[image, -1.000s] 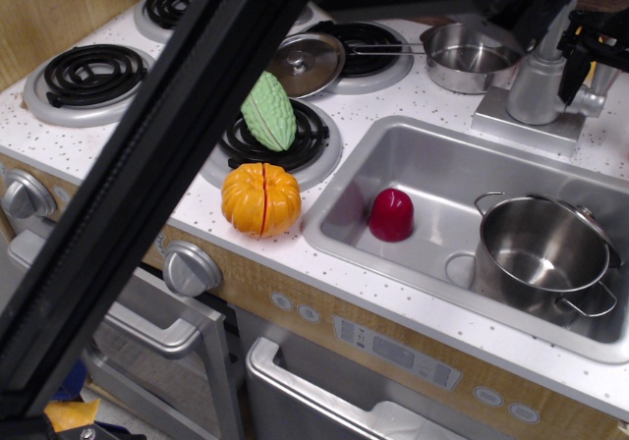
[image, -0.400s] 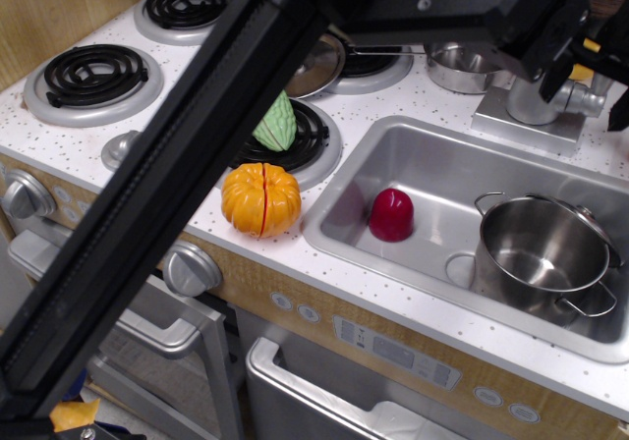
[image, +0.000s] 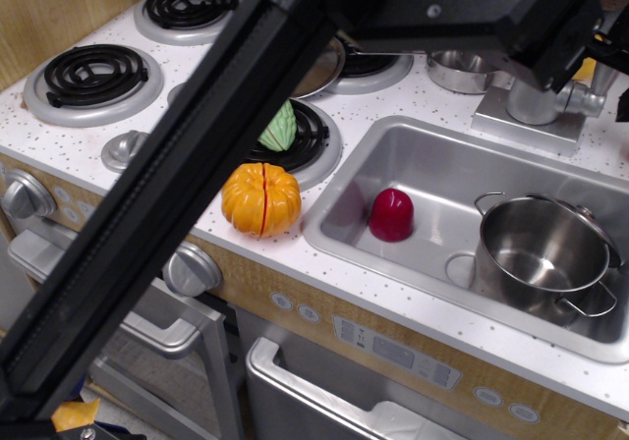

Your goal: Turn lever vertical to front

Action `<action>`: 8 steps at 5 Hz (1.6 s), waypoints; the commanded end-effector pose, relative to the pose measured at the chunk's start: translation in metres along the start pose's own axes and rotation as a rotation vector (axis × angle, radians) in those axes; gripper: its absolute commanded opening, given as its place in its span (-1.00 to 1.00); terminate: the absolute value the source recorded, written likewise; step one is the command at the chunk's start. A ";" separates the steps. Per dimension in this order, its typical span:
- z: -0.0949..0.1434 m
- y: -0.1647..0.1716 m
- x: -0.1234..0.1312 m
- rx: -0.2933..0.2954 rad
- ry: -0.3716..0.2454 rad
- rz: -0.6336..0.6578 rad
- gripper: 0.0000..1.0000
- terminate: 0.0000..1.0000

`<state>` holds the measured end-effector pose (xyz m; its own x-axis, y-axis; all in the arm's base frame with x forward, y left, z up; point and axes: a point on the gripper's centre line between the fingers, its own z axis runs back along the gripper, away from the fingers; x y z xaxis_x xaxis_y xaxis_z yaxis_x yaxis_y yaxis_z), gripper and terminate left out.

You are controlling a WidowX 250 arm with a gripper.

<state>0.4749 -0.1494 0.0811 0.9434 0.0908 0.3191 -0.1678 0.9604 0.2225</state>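
The silver faucet column stands on its square base behind the sink. The lever is a short silver stub sticking out to the right of the column. My gripper hangs over the lever at the top right, partly cut off by the frame edge. One dark finger is left of the lever and another is right of it, so the jaws stand apart around it. I cannot tell whether they touch it. My black arm crosses the view diagonally.
The sink holds a steel pot and a red cup-shaped toy. An orange pumpkin and a green vegetable sit by the front burner. A small pan stands behind, left of the faucet. Stove knobs are on the front.
My arm has swung right and forward, now hiding more of the stove and the lid. The gripper moved from beside the faucet to straddling the lever. The lever looks unmoved.
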 end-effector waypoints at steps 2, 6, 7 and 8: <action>0.023 0.004 0.030 -0.089 -0.103 0.026 1.00 -1.00; 0.019 0.014 0.047 -0.055 -0.151 0.010 1.00 -1.00; 0.019 0.013 0.047 -0.045 -0.151 0.027 -1.00 -1.00; 0.020 0.012 0.045 -0.046 -0.152 0.035 -1.00 -1.00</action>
<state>0.5051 -0.1411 0.0781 0.9084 0.0779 0.4107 -0.1792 0.9602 0.2142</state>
